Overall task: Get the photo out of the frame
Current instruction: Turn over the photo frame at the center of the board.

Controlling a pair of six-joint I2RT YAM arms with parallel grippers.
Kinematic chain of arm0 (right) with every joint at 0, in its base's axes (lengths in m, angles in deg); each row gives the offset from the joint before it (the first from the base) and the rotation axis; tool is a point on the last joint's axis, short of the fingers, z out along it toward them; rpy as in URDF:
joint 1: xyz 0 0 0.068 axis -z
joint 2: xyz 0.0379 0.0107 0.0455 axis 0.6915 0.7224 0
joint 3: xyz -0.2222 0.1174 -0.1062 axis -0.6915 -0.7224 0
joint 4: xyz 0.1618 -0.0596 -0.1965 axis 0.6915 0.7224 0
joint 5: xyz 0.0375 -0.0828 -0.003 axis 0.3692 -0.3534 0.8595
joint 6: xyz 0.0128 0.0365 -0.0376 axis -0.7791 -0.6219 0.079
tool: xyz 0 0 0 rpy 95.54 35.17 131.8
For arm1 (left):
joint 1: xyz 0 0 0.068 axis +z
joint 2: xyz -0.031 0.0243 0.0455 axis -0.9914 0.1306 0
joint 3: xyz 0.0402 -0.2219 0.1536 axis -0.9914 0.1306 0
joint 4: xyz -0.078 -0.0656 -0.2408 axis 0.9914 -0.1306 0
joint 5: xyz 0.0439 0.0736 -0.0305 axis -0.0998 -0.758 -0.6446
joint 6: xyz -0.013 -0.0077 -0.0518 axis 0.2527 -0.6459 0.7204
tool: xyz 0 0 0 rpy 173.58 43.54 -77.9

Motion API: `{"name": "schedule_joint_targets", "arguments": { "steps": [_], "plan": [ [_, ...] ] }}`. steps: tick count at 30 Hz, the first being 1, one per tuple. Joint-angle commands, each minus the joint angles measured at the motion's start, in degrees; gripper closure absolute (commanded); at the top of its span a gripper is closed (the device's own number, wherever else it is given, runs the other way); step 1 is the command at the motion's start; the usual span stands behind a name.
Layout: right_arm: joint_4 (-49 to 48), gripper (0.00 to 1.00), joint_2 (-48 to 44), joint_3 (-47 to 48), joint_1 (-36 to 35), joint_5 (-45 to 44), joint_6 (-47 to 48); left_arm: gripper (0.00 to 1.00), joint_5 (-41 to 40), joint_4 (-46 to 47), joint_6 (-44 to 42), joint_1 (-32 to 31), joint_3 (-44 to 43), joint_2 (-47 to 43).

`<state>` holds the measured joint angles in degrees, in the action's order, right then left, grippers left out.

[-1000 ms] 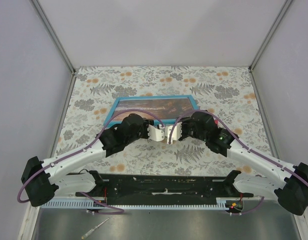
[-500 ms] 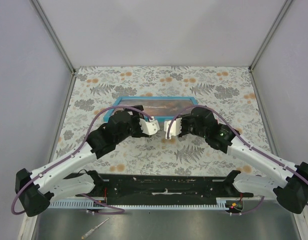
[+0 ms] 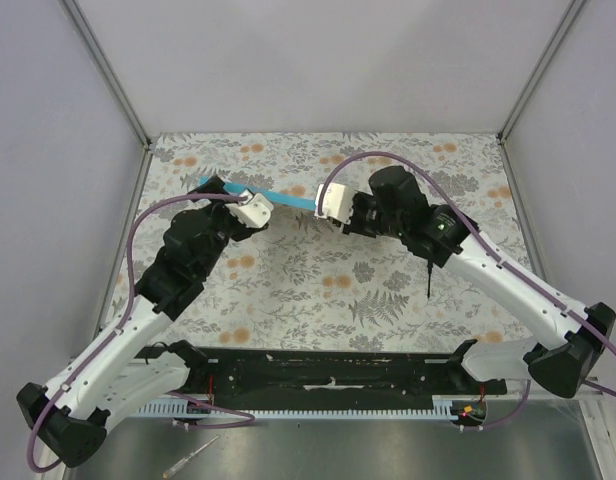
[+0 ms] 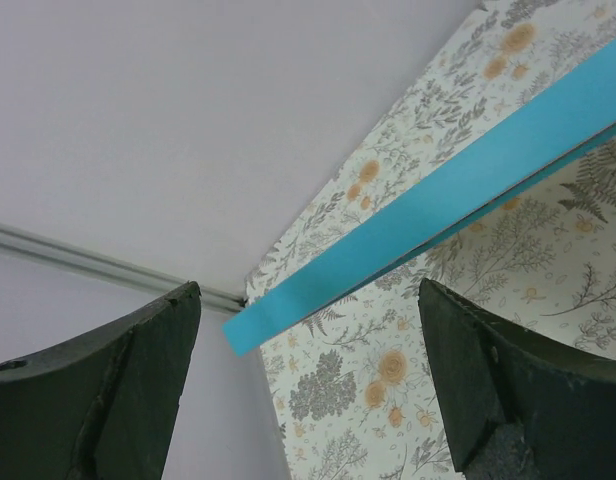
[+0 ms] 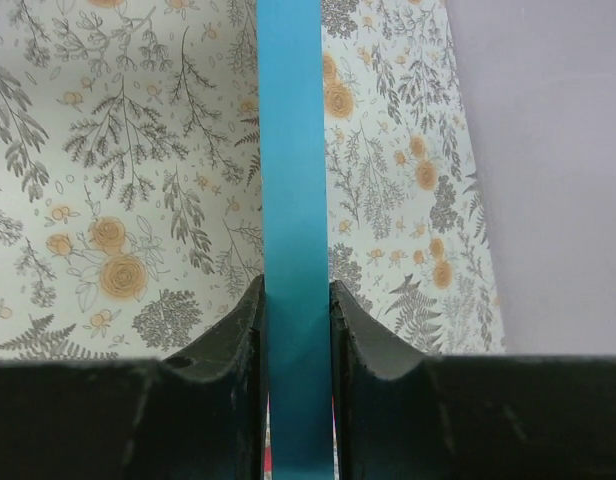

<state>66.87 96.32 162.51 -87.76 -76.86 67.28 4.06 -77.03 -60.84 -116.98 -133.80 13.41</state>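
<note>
The frame [image 3: 290, 198] held aloft bars the middle; beneath seems open.

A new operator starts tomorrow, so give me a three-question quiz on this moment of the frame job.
1. True or false: the left gripper is clamped on the frame.
2. What holds the frame? A) the right gripper B) the left gripper C) both
3. Fill in: seen from above, the frame shows only its thin blue ____.
Key: 1 false, its fingers stand wide apart, off the frame; 2 A; 3 edge.
</note>
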Motion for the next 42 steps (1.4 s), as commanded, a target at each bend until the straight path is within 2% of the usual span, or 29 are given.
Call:
{"name": "schedule_joint_targets", "arguments": {
  "steps": [1,15,20,24,31,37,42],
  "plan": [
    [5.0,1.0,2.1,8.8,0.4,2.2,-10.9,0.05,-2.7,3.0,4.3,2.2,-2.4,-2.2],
    [14.5,1.0,15.2,26.8,11.8,10.0,-32.5,0.04,-3.9,-2.8,4.0,4.7,-4.8,-3.4],
    [15.1,1.0,17.8,28.3,18.3,14.5,-39.8,0.03,-3.7,-4.5,4.1,5.2,-4.0,-4.1],
    [15.1,1.0,19.9,27.7,26.2,20.6,-44.7,0.03,-3.4,-5.0,4.2,5.5,-2.5,-4.9],
    [14.1,1.0,21.3,22.3,36.4,29.4,-47.4,0.03,-2.7,-5.2,4.8,5.7,0.8,-6.0],
    [5.8,1.0,15.0,7.3,39.8,30.2,-50.1,0.02,-1.5,-5.0,5.7,5.7,4.3,-6.6],
    [-2.5,1.0,11.4,-4.3,42.0,34.2,-54.8,0.02,0.7,-2.1,7.6,5.7,9.0,-5.3]
  ]
}}
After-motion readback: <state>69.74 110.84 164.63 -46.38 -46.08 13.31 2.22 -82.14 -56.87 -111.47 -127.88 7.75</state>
